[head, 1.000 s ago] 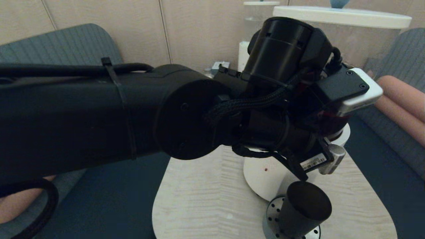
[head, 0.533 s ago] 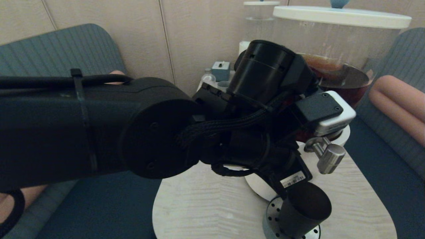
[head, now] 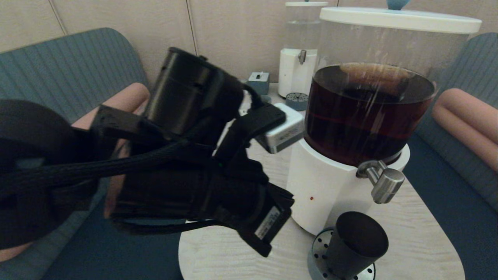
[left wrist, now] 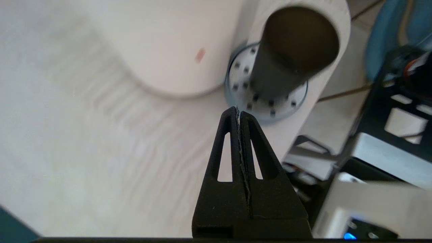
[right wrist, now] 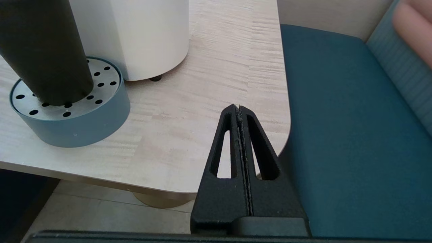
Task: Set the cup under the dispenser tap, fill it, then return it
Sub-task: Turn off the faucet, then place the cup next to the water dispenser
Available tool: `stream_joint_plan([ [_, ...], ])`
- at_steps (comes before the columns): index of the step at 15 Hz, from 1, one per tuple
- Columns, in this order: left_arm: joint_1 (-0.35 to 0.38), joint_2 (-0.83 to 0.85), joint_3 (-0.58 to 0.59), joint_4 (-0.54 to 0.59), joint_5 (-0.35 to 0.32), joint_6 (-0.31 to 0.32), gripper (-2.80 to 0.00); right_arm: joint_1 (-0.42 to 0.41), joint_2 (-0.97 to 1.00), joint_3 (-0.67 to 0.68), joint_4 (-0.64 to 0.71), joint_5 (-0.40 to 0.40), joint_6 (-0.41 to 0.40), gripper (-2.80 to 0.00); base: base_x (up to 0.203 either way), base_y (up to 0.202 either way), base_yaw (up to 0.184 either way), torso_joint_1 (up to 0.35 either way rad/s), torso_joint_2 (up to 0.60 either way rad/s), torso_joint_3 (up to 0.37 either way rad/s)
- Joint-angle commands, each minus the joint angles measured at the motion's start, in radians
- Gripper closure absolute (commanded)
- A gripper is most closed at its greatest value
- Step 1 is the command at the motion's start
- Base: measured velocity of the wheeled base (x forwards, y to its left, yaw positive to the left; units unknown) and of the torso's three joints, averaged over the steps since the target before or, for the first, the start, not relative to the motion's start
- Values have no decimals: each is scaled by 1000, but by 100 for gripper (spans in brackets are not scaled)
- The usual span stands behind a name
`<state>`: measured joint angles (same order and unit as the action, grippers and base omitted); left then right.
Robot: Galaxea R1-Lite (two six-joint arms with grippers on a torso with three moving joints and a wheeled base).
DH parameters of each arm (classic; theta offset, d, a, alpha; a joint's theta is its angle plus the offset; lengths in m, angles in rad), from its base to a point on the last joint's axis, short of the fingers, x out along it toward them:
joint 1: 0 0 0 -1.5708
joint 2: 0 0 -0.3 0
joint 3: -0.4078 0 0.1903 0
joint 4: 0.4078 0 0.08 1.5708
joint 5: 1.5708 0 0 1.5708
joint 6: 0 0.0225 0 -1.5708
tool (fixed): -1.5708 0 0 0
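Observation:
The matte black cup (head: 356,249) stands upright on a round perforated drip tray (head: 317,256), directly below the brushed-steel dispenser tap (head: 383,182). That tap sticks out of the white base (head: 323,194) of the big clear tank holding dark brown liquid (head: 369,105). My left gripper (left wrist: 238,109) hangs shut and empty above the table, left of the cup (left wrist: 290,54) and apart from it. My right gripper (right wrist: 239,107), also shut and empty, sits low at the table's near right corner, right of the cup (right wrist: 44,50). It is out of the head view.
A smaller clear-liquid dispenser (head: 297,46) with its own drip tray (head: 297,101) and a small blue-grey box (head: 258,81) stand at the back. My left arm (head: 175,175) fills the left of the head view. Blue seats (right wrist: 337,118) with pink cushions (head: 467,116) flank the table (head: 233,249).
My left arm has swung back to the left and down, away from the tap and tank, which now show in full. The cup has stayed on the drip tray.

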<state>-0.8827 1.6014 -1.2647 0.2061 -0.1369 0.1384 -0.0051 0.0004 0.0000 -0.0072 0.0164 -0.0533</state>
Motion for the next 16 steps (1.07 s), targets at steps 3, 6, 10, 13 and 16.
stream_joint_plan([
  [3,165,-191,349,-387,-175,-85,0,1,0,3,0,0,0,0,0,0,0,0,0,0],
  [6,273,-240,618,-849,-259,-257,0,1,0,3,0,0,0,0,0,0,0,0,0,0],
  [10,322,-243,847,-1165,-284,-335,0,1,0,3,0,0,0,0,0,0,0,0,0,0],
  [13,323,-235,955,-1244,-283,-318,0,1,0,3,0,0,0,0,0,0,0,0,0,0],
  [16,323,-213,1031,-1296,-285,-309,0,1,0,3,0,0,0,0,0,0,0,0,0,0],
])
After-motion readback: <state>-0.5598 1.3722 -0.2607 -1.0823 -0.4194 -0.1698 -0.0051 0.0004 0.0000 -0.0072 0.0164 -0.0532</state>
